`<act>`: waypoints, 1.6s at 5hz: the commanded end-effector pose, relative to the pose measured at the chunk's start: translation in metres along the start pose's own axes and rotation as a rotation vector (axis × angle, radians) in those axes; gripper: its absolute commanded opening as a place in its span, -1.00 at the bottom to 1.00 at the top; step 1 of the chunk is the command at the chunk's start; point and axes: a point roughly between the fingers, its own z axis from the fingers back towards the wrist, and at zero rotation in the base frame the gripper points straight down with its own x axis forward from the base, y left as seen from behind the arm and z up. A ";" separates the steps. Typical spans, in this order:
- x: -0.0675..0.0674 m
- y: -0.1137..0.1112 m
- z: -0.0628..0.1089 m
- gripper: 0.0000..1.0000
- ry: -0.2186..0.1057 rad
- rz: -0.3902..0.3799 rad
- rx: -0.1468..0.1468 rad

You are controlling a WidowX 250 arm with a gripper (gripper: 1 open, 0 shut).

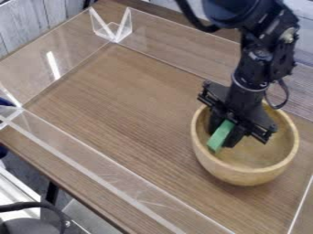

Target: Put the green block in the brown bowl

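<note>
The green block (221, 138) hangs tilted inside the brown bowl (272, 166), low over its left inner wall. My gripper (229, 133) points straight down into the bowl and is shut on the block's upper end. The bowl sits on the wooden table at the right. Whether the block's lower tip touches the bowl's wall I cannot tell.
The wooden tabletop (116, 105) is ringed by low clear acrylic walls, with a folded clear corner piece (113, 27) at the back and a clear front wall (73, 155) along the near left. The black arm (263, 46) rises over the bowl to the upper right.
</note>
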 end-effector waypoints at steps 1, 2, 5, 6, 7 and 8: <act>0.004 -0.002 -0.007 -1.00 0.048 0.037 0.008; 0.003 0.003 -0.012 -1.00 0.033 0.070 0.007; 0.005 0.010 -0.023 -1.00 0.069 0.146 0.009; 0.004 0.009 -0.029 -1.00 0.057 0.162 0.010; 0.003 0.009 -0.033 -1.00 0.045 0.179 0.012; 0.001 0.009 -0.035 -1.00 0.056 0.180 -0.011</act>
